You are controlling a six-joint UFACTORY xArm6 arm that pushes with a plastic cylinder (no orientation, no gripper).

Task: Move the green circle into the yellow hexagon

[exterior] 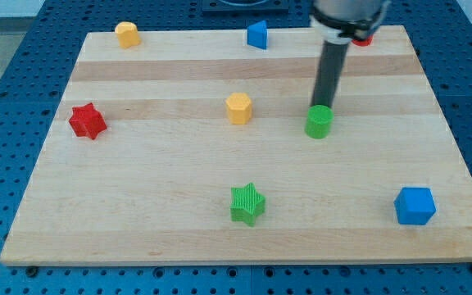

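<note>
A wooden board (220,238) is lying on a blue pegboard table (6,98), and the blocks are sitting spread across it. Farthest toward the view's left, a red star (87,120) is resting near the board's left edge, about midway up. Up from it and a little to the right, a yellow block (127,34) is sitting close to the top edge; its exact shape is hard to make out. Nearer the middle, the yellow hexagon (239,107) is standing alone in the centre of the board, and below it, toward the view's bottom, a green star (247,203) is lying well apart from it. Up at the top edge, just right of centre, a blue block (257,35) with a pointed top is sitting. Further right, the green circle (319,121) is resting level with the yellow hexagon and apart from it, with bare wood between the two. My tip (323,106) is coming down just behind the green circle, at its top edge in the view, seeming to touch or nearly touch it; the dark rod is rising straight up from there toward the arm at the view's top. The rod is holding nothing, being a plain pusher. Beside the arm's body, a bit of red (364,39) is peeking out at the top edge, mostly hidden. Farthest right, a blue cube (415,205) is sitting near the bottom right corner.
</note>
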